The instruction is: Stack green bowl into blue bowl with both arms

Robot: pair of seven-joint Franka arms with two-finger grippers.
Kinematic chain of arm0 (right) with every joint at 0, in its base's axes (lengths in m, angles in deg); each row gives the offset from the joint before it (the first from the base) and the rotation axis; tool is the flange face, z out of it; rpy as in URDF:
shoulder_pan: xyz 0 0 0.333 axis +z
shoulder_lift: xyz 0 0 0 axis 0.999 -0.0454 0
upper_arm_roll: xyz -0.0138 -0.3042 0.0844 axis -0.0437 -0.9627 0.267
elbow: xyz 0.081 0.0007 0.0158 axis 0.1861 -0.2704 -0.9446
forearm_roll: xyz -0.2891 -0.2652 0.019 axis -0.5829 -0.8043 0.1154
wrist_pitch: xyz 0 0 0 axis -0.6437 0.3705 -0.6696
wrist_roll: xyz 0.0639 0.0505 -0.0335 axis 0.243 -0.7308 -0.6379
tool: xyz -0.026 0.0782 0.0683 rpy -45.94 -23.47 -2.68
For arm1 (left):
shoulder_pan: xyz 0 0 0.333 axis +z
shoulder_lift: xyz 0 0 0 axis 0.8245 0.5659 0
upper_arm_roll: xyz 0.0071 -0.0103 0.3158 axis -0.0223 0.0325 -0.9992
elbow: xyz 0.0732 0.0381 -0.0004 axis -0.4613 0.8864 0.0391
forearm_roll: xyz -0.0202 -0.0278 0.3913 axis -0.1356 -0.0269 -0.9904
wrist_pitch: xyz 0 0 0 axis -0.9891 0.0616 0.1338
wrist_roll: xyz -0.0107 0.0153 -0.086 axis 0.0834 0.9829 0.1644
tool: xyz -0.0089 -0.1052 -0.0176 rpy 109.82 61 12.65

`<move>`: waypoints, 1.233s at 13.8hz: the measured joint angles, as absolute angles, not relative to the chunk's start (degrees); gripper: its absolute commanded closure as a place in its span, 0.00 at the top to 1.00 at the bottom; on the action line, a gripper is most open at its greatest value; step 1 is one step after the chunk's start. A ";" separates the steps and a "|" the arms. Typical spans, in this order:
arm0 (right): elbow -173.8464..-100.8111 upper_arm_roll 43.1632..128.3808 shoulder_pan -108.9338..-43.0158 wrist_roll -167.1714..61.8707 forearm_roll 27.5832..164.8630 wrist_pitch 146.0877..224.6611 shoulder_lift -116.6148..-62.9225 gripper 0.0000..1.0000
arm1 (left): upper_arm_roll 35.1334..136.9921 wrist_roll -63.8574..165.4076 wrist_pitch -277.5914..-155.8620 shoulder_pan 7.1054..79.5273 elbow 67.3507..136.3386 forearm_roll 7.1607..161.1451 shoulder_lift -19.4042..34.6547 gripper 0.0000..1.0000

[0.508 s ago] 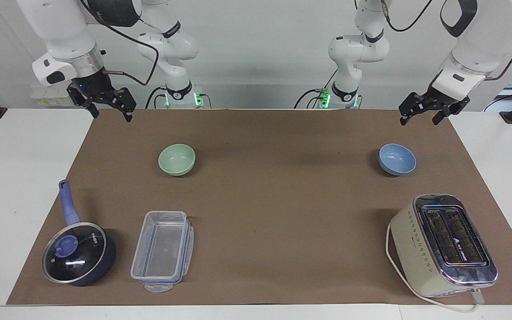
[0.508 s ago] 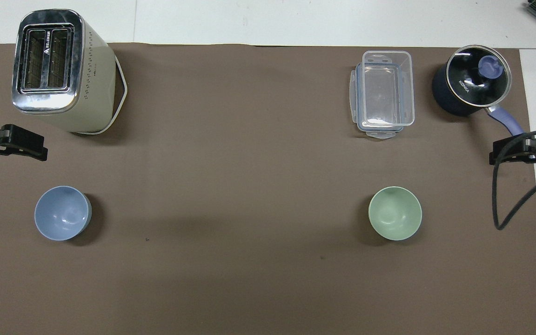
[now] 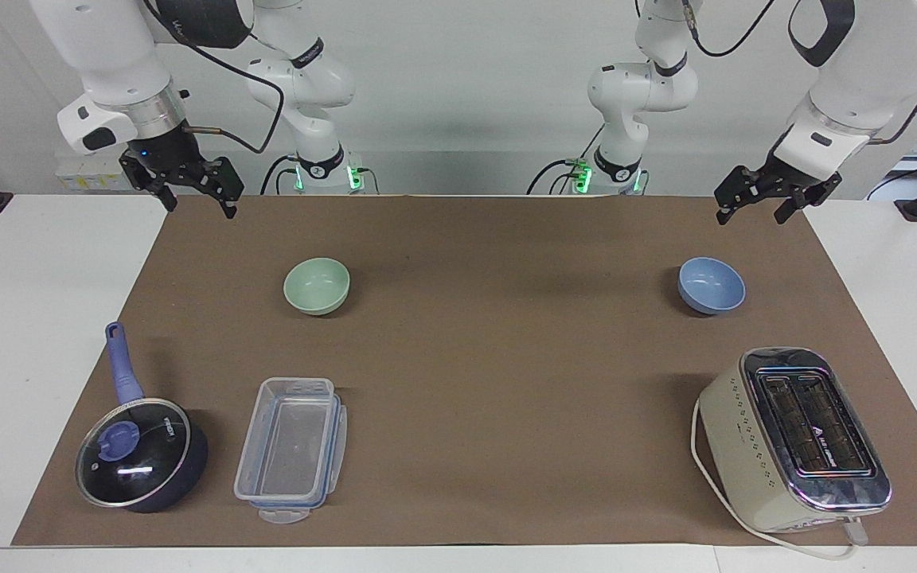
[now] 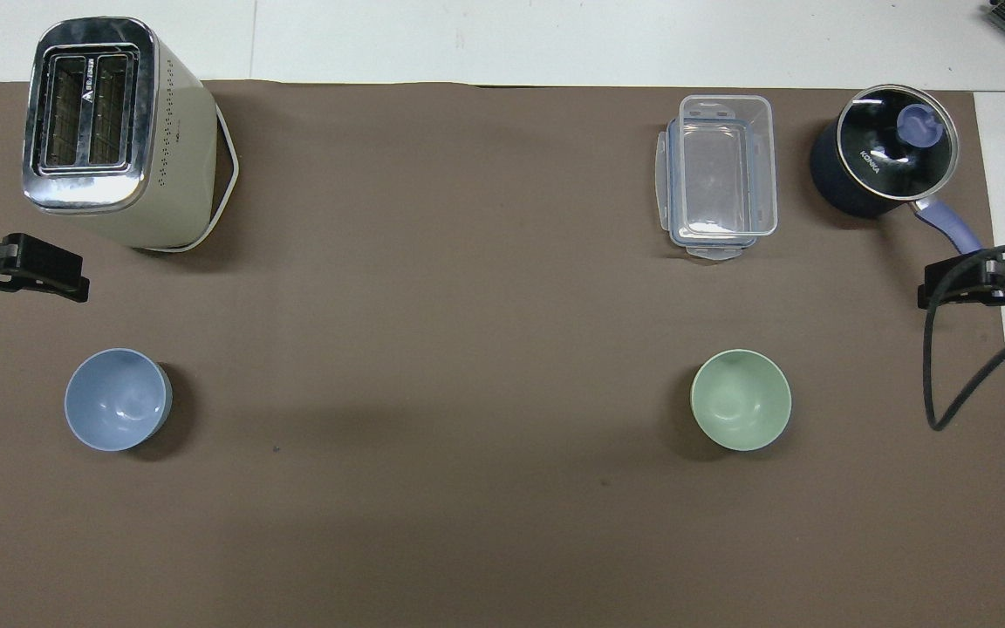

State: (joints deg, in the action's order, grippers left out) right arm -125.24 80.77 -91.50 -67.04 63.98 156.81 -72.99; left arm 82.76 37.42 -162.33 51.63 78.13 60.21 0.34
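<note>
The green bowl (image 3: 317,286) stands upright and empty on the brown mat, toward the right arm's end; it also shows in the overhead view (image 4: 741,399). The blue bowl (image 3: 712,285) stands upright and empty toward the left arm's end, and shows in the overhead view (image 4: 117,399). The two bowls are far apart. My right gripper (image 3: 200,208) hangs open and empty in the air over the mat's edge by the right arm's base. My left gripper (image 3: 749,216) hangs open and empty over the mat's edge by the left arm's base. Neither gripper touches a bowl.
A cream toaster (image 3: 797,439) with a white cord stands farther from the robots than the blue bowl. A clear plastic container (image 3: 291,448) and a dark blue lidded saucepan (image 3: 140,454) stand farther out than the green bowl. The brown mat (image 3: 506,382) covers the white table.
</note>
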 measured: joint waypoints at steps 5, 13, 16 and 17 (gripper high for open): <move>-125.24 80.77 -91.50 -67.04 63.98 156.82 -72.99 1.00 | 82.42 35.35 -165.51 52.22 82.64 60.13 -0.93 1.00; -125.24 80.78 -91.50 -67.04 63.98 156.82 -72.99 1.00 | 81.96 23.52 -174.50 58.64 94.11 60.07 -3.74 1.00; -125.24 80.79 -91.50 -67.04 63.98 156.82 -72.99 1.00 | 81.91 18.76 -177.86 59.93 97.87 60.07 -3.83 1.00; -125.24 80.79 -91.50 -67.04 63.98 156.82 -72.99 1.00 | 81.93 18.16 -178.90 60.23 99.19 60.07 -3.87 1.00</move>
